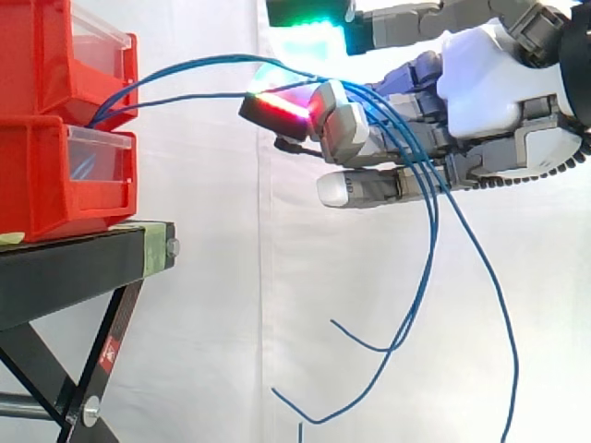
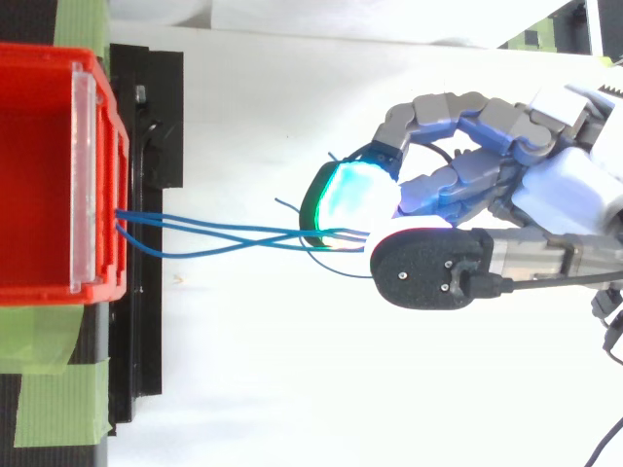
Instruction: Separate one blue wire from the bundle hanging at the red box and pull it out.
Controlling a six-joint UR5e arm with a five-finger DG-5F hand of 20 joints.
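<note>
Three thin blue wires (image 1: 185, 69) run out from between the two stacked red bins (image 1: 37, 175) at the left and rise to my hand (image 1: 499, 83) at the right. They lie across the upper finger just behind its red-glowing pad (image 1: 277, 106), then hang in long loops below the hand. The fingers reach out nearly straight toward the bins. The thumb with its green-glowing pad (image 1: 309, 37) stays well above the wires, so the hand is open. From above, the wires (image 2: 214, 233) cross each other between the bin's front wall (image 2: 92, 175) and the fingertips.
The bins stand on a black stand (image 1: 74, 258) with green tape (image 2: 58, 389) at its corners. A white curtain hangs behind. The wires' loose ends dangle in free space below the hand, right of the stand's legs.
</note>
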